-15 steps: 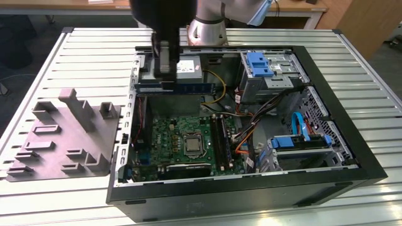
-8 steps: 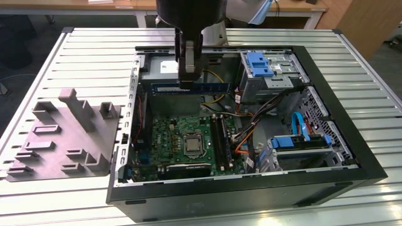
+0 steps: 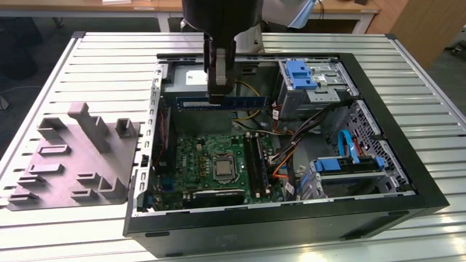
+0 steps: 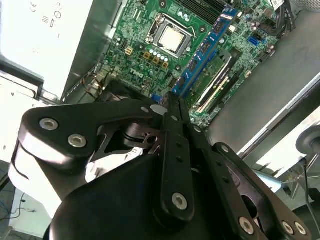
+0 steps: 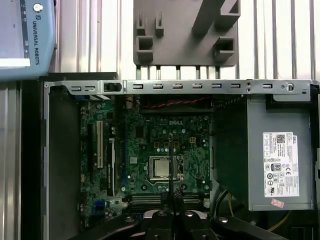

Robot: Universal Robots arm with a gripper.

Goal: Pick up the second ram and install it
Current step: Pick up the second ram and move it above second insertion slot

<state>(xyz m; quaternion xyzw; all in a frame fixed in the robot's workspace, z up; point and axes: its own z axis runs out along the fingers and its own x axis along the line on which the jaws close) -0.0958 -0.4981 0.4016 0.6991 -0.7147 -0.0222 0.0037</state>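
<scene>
Slatted metal table [image 3: 109,60]; gripper [image 3: 220,94] clamps the second ram [image 3: 248,101] above the open case [image 3: 291,224]; power supply [image 5: 235,150] bears a printed label [image 5: 281,162].

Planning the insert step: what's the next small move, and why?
Probably carry the ram sideways toward the slots, kept high. The gripper is shut on it over the motherboard near the CPU, not above the slots.

A silver table of ribbed aluminium slats [image 3: 109,60] carries two things. An open black computer tower case [image 3: 291,232] lies from the centre to the right of the frame. Just beside it, at left, lies a flat grey plastic fixture with upright blocks [image 3: 73,164].
</scene>
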